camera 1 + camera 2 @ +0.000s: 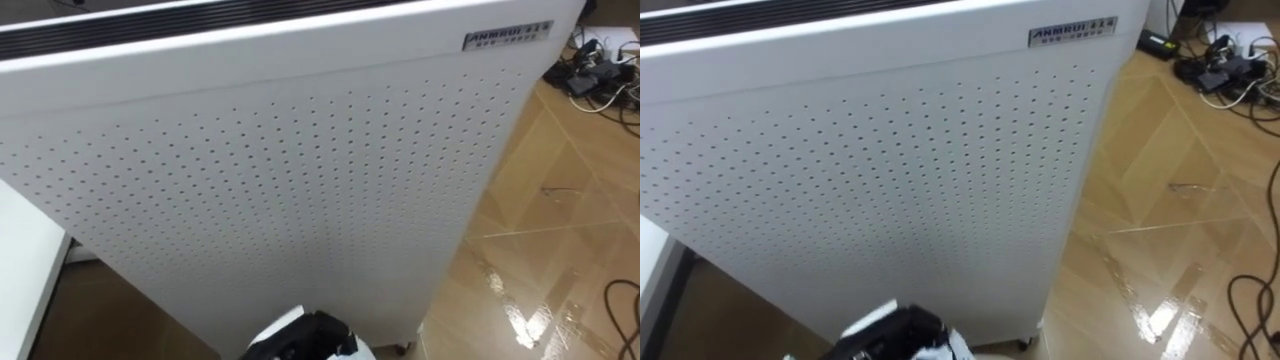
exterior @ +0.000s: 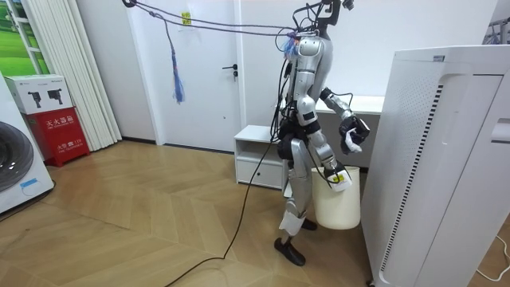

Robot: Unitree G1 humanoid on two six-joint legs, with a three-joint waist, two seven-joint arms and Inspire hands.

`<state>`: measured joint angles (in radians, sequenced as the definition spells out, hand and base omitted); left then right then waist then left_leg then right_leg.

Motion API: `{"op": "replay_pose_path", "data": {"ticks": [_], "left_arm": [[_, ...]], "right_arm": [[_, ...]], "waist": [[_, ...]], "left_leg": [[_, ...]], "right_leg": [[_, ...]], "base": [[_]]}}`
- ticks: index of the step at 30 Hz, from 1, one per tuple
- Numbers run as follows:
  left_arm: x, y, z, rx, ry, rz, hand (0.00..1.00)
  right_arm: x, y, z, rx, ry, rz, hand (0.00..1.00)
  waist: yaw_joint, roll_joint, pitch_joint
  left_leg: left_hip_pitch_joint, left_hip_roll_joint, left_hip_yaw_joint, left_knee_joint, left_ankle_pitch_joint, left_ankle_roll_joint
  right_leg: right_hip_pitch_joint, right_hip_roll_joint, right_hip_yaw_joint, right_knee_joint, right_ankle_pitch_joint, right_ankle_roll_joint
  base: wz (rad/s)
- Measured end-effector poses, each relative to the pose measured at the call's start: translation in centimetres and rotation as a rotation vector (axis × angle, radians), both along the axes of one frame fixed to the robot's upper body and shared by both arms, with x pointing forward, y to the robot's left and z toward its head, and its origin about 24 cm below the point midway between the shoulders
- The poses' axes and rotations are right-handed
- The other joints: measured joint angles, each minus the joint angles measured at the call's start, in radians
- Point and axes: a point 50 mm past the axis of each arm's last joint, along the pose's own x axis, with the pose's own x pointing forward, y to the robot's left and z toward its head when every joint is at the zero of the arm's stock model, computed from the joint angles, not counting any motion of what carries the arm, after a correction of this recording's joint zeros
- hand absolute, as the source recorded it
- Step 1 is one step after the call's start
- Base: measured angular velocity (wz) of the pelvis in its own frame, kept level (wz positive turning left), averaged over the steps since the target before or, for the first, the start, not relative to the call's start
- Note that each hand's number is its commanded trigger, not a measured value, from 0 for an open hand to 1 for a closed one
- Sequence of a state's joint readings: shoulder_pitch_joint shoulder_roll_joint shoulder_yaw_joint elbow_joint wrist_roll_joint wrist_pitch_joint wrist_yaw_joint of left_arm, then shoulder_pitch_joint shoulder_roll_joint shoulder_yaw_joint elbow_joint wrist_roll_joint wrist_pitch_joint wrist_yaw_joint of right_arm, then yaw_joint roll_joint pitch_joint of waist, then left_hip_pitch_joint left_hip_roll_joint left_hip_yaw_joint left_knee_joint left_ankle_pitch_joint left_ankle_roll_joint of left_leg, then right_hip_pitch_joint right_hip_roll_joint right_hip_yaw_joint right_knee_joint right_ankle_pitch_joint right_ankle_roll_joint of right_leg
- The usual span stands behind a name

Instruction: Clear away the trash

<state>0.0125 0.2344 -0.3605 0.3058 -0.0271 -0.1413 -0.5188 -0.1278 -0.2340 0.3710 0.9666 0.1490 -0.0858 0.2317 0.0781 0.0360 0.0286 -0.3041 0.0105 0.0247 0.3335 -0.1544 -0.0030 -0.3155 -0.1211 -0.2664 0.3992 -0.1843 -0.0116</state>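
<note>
I stand close in front of a tall white perforated appliance [image 2: 430,167], facing it. Beside my legs stands a white bin [image 2: 336,209]. My right hand [image 2: 329,168] hangs low at the bin's rim, its fingers gripping it. My left hand [image 2: 351,131] is raised at waist height toward the appliance. It shows as a dark shape with a white patch at the bottom edge of the eye views [image 1: 305,340].
The appliance's perforated front [image 1: 280,190] is very near. Wood floor with cables and a power strip [image 1: 595,70] lies to my right. Behind me stand a low white cabinet [image 2: 259,155] and a door [image 2: 211,72]; a washing machine [image 2: 20,163] is further off.
</note>
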Motion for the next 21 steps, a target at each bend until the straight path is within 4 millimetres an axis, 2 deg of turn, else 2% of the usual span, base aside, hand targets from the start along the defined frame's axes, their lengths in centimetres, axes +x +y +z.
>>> {"op": "replay_pose_path", "data": {"ticks": [21], "left_arm": [[-1.3,0.4,-1.5,0.052,0.142,-0.147,0.00]], "right_arm": [[0.1,-0.1,0.1,0.005,-0.004,-0.001,1.00]], "waist": [[-0.006,0.002,-0.0019]], "left_leg": [[0.002,0.000,-0.004,-0.003,0.000,0.000]], "right_leg": [[0.007,-0.001,-0.009,-0.004,0.000,0.000]], "base": [[0.00]]}}
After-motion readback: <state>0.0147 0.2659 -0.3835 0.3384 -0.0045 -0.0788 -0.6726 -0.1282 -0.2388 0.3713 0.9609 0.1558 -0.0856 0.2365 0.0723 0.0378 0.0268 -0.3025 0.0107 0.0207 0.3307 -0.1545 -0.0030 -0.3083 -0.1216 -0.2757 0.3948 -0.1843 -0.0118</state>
